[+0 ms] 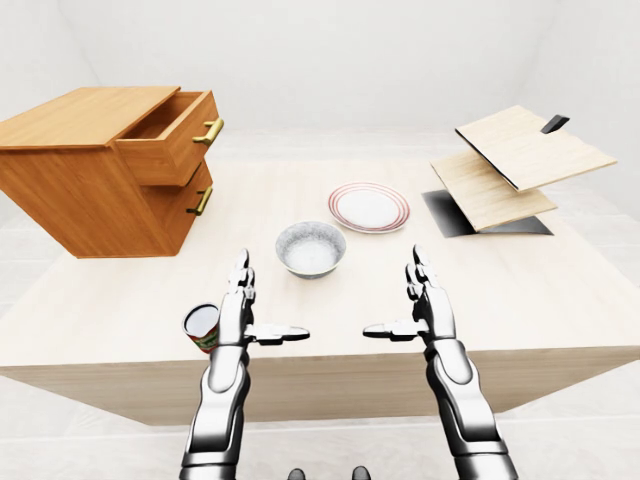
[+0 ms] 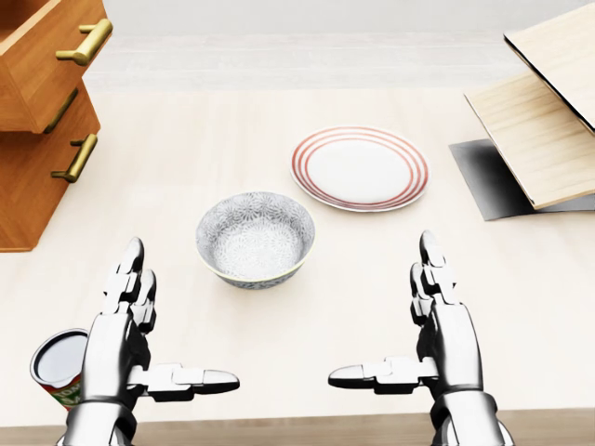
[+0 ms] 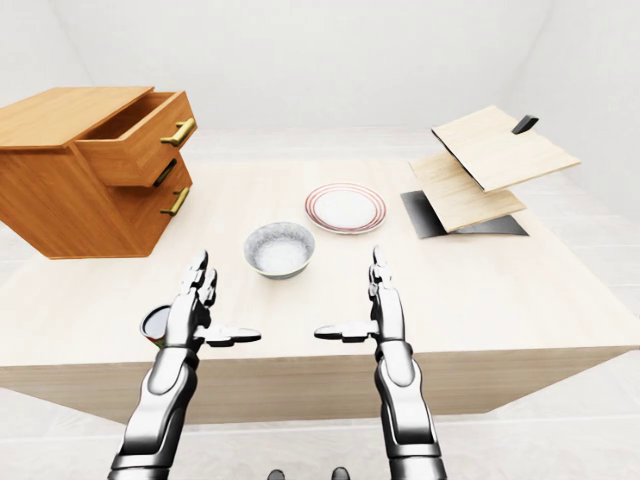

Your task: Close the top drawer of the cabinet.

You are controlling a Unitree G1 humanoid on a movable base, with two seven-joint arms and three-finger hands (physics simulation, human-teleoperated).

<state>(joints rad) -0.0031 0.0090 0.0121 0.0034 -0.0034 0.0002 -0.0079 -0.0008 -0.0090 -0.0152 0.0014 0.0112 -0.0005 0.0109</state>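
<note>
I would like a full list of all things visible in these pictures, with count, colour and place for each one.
cabinet: one, orange-brown wood, left of the left-eye view, standing on the table.
top drawer: one, same wood with a brass handle, pulled out part way.
lower drawers: two, same wood with a brass handle each, nearly closed.
bowl: one, grey-white patterned, centre of the table.
plate: one, white with red rings, above and right of the bowl.
can: one, open top, red and green label, bottom left beside the left hand.
wooden boards: two, pale wood, tilted on a dark stand, right.
table: one, pale wood.
left robot hand: one, silver, open, above the table's near edge.
right robot hand: one, silver, open, likewise.
</note>
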